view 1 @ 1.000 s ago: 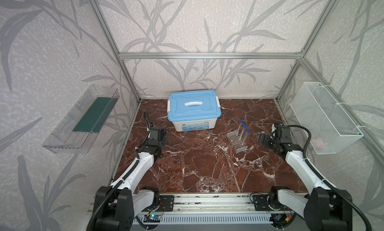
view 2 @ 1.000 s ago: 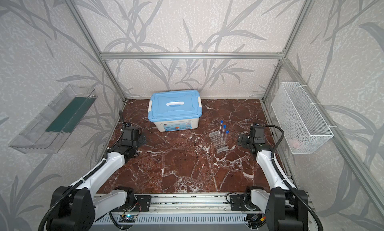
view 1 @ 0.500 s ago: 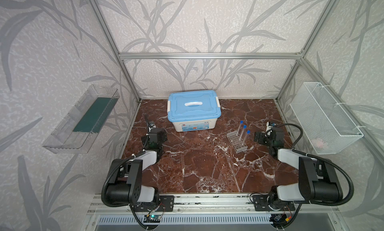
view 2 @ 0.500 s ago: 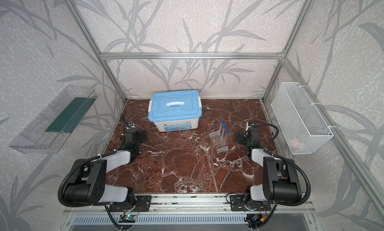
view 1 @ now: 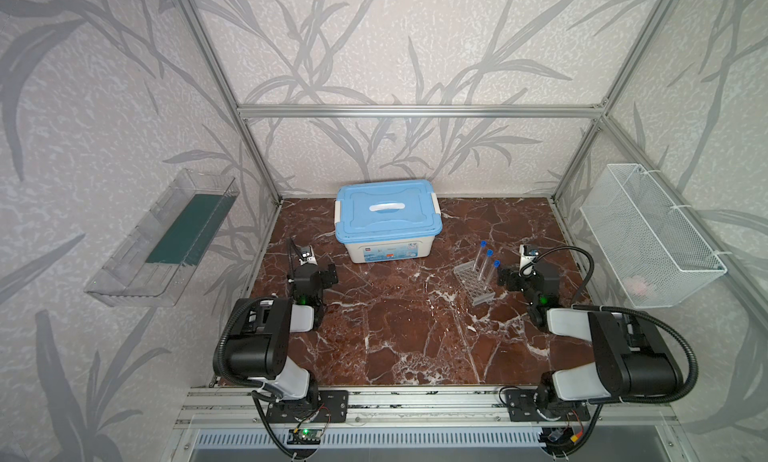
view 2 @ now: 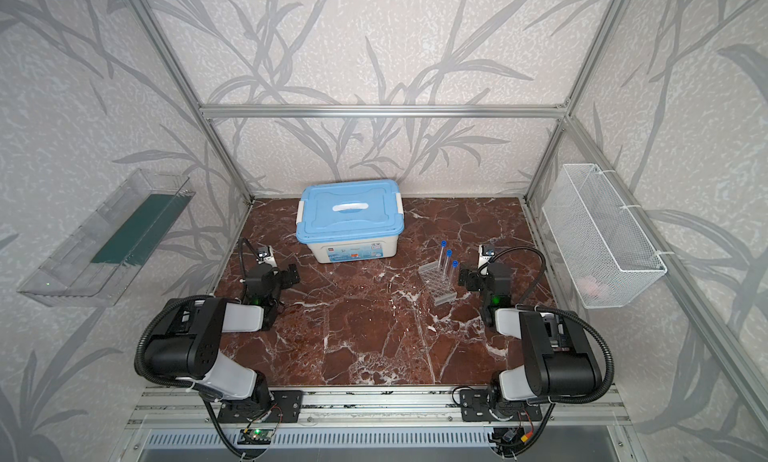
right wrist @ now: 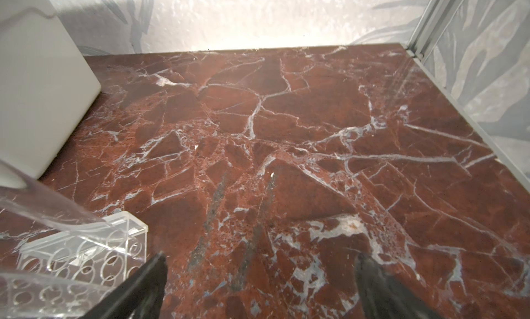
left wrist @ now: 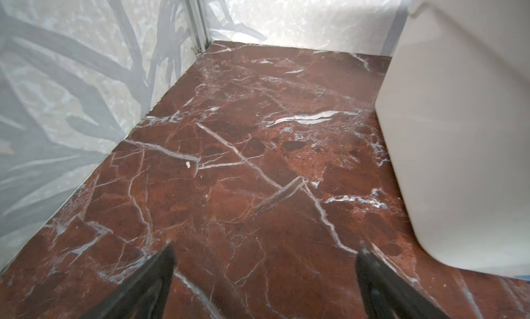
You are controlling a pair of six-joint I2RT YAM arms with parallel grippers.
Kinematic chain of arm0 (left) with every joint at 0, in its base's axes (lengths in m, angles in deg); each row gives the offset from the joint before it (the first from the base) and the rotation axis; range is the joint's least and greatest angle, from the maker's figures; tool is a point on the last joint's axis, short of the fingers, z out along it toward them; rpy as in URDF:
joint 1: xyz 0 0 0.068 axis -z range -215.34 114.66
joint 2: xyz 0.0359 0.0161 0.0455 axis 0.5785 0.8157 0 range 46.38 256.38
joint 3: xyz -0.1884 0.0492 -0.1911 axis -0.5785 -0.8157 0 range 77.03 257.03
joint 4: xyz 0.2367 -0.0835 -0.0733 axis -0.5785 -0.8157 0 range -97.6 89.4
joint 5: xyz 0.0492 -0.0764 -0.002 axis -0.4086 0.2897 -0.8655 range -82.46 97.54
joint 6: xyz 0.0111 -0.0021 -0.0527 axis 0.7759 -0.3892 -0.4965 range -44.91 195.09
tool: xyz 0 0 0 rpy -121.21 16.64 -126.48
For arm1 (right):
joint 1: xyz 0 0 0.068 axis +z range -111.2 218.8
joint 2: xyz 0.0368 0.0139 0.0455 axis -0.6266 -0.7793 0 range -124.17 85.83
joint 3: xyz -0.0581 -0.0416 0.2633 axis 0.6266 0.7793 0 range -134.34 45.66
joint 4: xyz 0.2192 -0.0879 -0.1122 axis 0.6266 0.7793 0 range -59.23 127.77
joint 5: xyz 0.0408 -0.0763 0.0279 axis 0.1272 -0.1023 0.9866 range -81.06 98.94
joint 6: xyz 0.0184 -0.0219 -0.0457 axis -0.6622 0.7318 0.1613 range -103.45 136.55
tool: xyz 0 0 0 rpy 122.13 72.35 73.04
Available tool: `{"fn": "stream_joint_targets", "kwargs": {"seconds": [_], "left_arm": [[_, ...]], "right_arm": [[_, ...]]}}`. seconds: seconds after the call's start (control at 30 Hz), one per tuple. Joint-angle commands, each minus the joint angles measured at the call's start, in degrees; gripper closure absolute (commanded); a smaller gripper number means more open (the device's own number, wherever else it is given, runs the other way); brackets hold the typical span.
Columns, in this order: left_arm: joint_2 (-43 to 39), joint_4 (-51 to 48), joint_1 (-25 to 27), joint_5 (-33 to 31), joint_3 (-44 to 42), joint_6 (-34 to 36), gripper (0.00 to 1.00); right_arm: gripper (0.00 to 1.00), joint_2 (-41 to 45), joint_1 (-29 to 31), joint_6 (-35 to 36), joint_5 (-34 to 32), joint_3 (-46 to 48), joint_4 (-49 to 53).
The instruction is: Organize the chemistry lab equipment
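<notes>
The rack (view 1: 473, 284) holding three tubes (view 1: 485, 261) is standing just beside the right claw (view 1: 505, 279), on its inner side. Both claws are gaping, empty. The left claw (view 1: 330, 274) is sitting well apart.

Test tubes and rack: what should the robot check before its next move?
1. Three test tubes standing in the rack: ok.
2. Right fingers open and empty: ok.
3. Left fingers open and empty: ok.
4. Right fingers not touching the rack: cannot tell, they are very close.
5. Tub lid on: ok. What is inside: cannot tell.
</notes>
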Motion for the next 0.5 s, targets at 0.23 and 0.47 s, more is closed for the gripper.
{"fn": "stream_joint_targets", "kwargs": {"seconds": [0.23, 0.47], "left_arm": [[0.1, 2.9, -0.2, 2.5, 1.0, 2.0, 0.01], [0.1, 2.9, -0.3, 2.5, 1.0, 1.9, 0.01]], "right_arm": [[0.01, -4.1, 4.4, 4.5, -9.2, -2.5, -5.0], [0.01, -3.1, 4.5, 4.5, -9.1, -3.3, -1.9]]}}
